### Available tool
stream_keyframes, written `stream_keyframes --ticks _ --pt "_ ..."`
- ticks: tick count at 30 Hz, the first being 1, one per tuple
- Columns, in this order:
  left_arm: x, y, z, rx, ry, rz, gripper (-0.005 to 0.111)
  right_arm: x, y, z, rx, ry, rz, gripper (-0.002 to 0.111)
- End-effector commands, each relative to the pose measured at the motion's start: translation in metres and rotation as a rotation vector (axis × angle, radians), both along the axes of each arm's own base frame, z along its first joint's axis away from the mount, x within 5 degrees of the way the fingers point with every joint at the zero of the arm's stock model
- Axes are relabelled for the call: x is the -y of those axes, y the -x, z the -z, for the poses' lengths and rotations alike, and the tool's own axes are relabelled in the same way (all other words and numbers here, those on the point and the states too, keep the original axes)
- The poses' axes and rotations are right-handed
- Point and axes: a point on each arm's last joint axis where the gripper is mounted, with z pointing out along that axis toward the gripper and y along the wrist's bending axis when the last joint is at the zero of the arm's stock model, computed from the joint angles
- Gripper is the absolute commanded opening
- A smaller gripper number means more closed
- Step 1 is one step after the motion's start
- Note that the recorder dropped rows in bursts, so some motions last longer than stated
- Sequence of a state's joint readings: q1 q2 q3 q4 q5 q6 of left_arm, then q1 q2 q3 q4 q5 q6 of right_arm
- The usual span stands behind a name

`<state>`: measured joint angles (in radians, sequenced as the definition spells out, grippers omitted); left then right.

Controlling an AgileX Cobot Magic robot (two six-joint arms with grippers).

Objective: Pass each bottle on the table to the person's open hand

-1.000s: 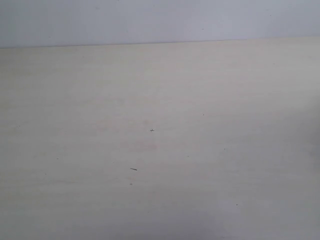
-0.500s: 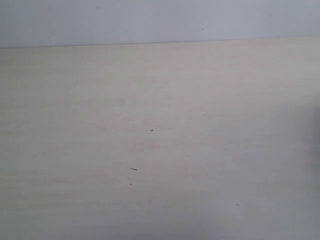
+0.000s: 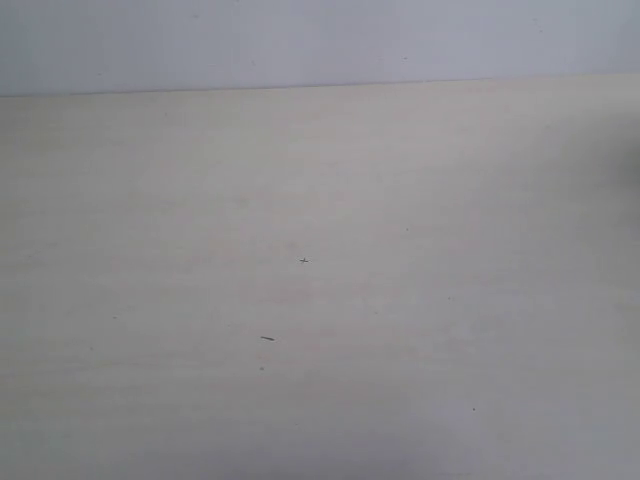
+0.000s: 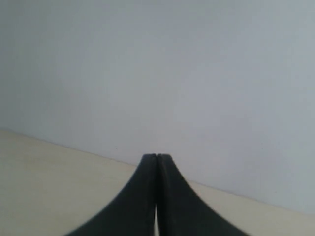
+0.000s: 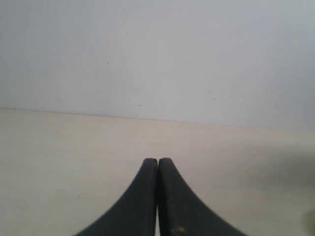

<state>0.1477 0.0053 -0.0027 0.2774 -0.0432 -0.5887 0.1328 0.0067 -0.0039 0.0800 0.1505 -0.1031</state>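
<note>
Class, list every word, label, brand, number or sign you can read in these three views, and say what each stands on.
None: no word, label, number or sign can be read in any view.
The table shows dark specks, which are marks, not letters.
The wall, left hand and right hand show no writing.

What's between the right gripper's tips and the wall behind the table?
Only bare table lies between the shut right gripper and the wall; the right wrist view shows that stretch.
</note>
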Motion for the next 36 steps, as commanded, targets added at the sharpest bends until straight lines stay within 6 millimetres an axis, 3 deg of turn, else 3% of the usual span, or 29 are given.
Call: stream_keyframes --ticks 1,4,8,18,22,31,36 --pt "-0.002 0.0 0.004 -0.041 -0.011 -0.036 0.0 0.0 0.0 -0.001 0.021 0.003 0.006 0.001" --pt "-0.005 0.0 0.013 -0.136 0.005 -0.059 0.0 0.0 0.0 -0.001 0.021 0.003 0.006 0.001" --pt "-0.001 0.0 0.014 -0.113 0.226 0.015 0.0 0.0 0.0 -0.001 0.021 0.003 0.006 0.001" --pt "-0.001 0.0 0.014 -0.112 0.262 0.018 0.0 0.0 0.0 -0.001 0.021 0.003 0.006 0.001" --pt "-0.002 0.0 0.016 -0.134 0.228 0.009 0.0 0.0 0.0 -0.001 0.021 0.003 0.006 0.001" --pt "0.002 -0.001 0.016 -0.175 -0.033 0.044 0.0 0.0 0.0 -0.001 0.021 0.003 0.006 0.001" --pt "0.002 -0.001 0.016 -0.177 -0.048 0.044 0.0 0.0 0.0 -0.001 0.021 0.003 0.006 0.001"
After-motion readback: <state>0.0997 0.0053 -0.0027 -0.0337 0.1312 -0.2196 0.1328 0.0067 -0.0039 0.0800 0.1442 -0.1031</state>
